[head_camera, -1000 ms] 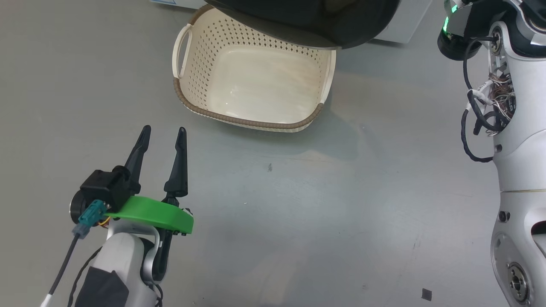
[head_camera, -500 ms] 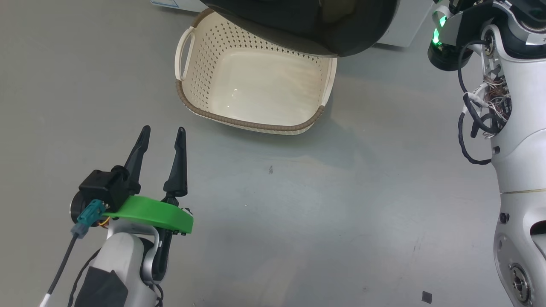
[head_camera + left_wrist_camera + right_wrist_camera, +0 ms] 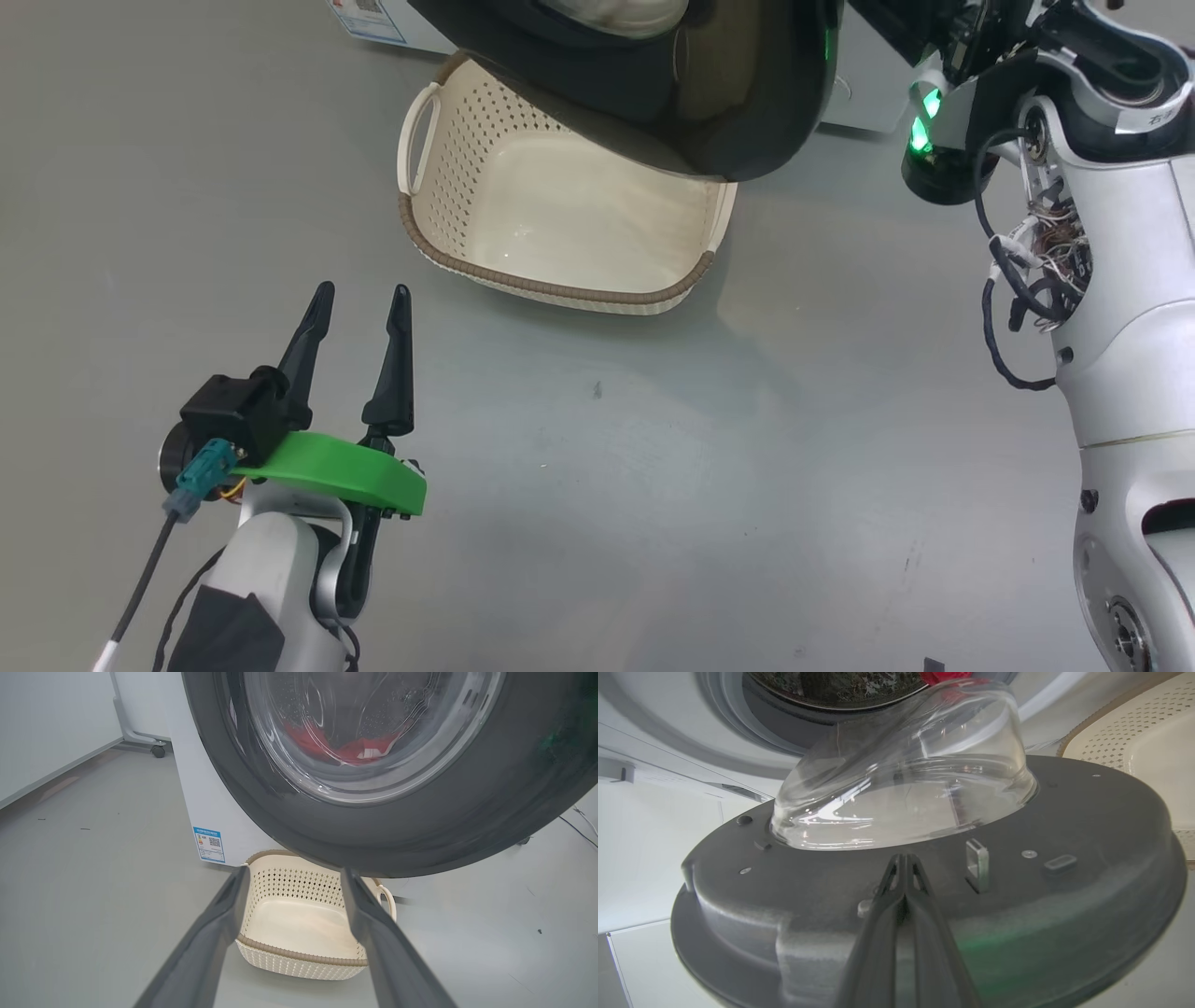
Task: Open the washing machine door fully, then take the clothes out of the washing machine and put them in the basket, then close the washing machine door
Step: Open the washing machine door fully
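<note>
Head view: my left gripper (image 3: 362,291) sits at the lower left above the grey floor (image 3: 653,485). Its two dark fingers are spread wide with nothing between them. Ahead of it and a little to the right, the basket (image 3: 551,289) stands on the floor, its pale bottom showing. The door (image 3: 747,121) hangs out over the basket's far end and hides that end. A strip of the white machine (image 3: 864,93) shows behind the door. My right arm (image 3: 1120,308) runs up the right edge, with a green light (image 3: 924,121) glowing near its top, close to the door's black rim.

Left wrist view: the spread fingers frame the basket, which stands at the foot of the machine, just right of a blue label (image 3: 209,843). The door looms above the basket, swung partly out from the machine's front. Through its glass I see the clothes (image 3: 345,749), red with a bit of white, lying inside the machine.

Right wrist view: my right gripper (image 3: 903,857) has its fingers pressed together and grips nothing. The tips lie at the door's grey inner face, just below the glass bowl (image 3: 901,774) and left of a small metal latch (image 3: 976,861). I cannot tell whether they touch the door. Beyond the bowl is the drum (image 3: 831,686), with a scrap of red at the top edge. A corner of the basket shows at the upper right.
</note>
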Robot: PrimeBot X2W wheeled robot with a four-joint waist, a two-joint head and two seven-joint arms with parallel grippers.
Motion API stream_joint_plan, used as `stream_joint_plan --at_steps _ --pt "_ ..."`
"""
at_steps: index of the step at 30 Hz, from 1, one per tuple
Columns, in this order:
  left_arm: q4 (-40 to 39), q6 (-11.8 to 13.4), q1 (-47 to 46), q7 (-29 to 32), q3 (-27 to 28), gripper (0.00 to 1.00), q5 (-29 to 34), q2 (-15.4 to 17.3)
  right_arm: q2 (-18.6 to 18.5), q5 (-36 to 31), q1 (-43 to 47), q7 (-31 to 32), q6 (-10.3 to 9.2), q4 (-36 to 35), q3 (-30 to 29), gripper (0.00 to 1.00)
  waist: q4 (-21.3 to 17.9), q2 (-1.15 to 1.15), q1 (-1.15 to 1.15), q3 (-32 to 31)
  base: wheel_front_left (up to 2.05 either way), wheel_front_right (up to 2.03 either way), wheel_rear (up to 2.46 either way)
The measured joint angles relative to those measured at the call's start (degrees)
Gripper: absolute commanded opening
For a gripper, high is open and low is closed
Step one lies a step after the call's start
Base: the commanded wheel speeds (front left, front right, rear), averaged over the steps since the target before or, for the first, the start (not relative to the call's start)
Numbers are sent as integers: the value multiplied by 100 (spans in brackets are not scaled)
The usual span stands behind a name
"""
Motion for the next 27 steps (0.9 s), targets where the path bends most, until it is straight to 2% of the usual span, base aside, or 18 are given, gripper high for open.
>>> stream_joint_plan --at_steps 7,27 --pt "10 1 4 0 -32 100 0 0 29 131 250 181 -40 67 268 0 38 0 0 -150 0 0 0" --pt "24 49 42 0 -82 100 0 0 20 1122 717 338 -51 -185 1243 0 121 0 0 -408 0 0 0"
